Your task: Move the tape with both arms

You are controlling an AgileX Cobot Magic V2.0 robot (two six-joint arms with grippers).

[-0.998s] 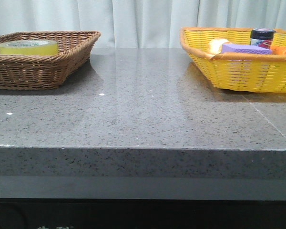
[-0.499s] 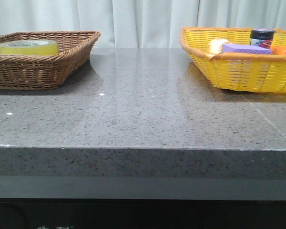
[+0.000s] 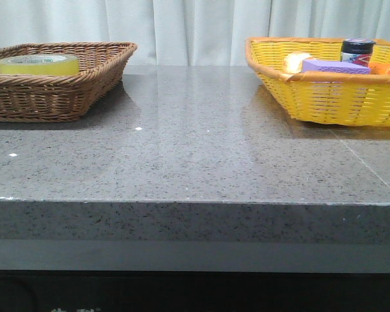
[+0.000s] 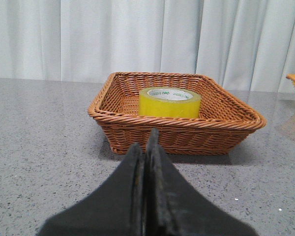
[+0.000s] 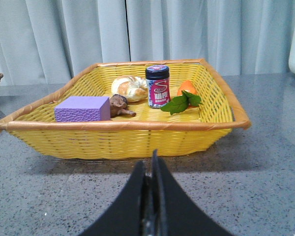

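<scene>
The tape (image 3: 38,64), a wide yellow roll with a pale core, lies flat inside the brown wicker basket (image 3: 84,78) at the table's far left. The left wrist view shows the same tape (image 4: 169,102) in that basket (image 4: 137,123), with my left gripper (image 4: 145,142) shut and empty, a short way in front of the basket's near wall. My right gripper (image 5: 150,162) is also shut and empty, just short of the yellow basket (image 5: 123,137). Neither arm appears in the front view.
The yellow basket (image 3: 325,97) at the far right holds a purple block (image 5: 82,108), a dark-lidded jar (image 5: 157,86), a bread roll (image 5: 130,88), a small brown figure (image 5: 119,104) and an orange with leaves (image 5: 186,90). The grey stone table (image 3: 195,162) spans between both baskets.
</scene>
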